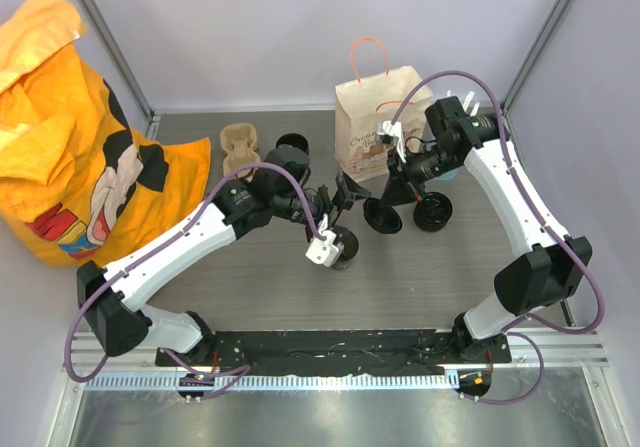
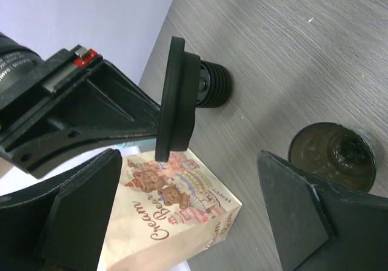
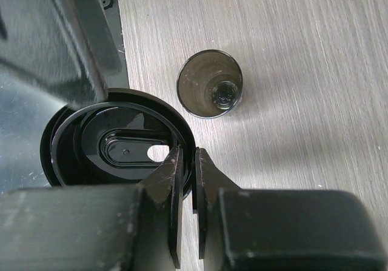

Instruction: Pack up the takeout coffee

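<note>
Far left, an orange cartoon-print cloth is heaped against the pale wall. The tabletop is grey wood-grain, boxed in by plain lavender-grey panels with metal posts in the back corners. A black plate and a metal rail run along the near edge under my arm bases.

The brown pulp carrier sits near the back, just right of the cloth. A black round item is beside it; I can't tell what it is.

My left end effector reaches to mid-tabletop with its fingers spread wide and grips nothing. The cup stands upright on the tabletop just beside its right finger. It is lidless with a dark inside, and it is outside the bag.

To the cup's right, my right end effector is clamped on the rim of the black lid. The lid is held on edge, apart from the cup. It is clear of the tabletop.

The printed paper bag stands upright at the back, behind the lid, with its pink handles up. Another black round piece lies under my right arm. White straws poke up behind that arm.
</note>
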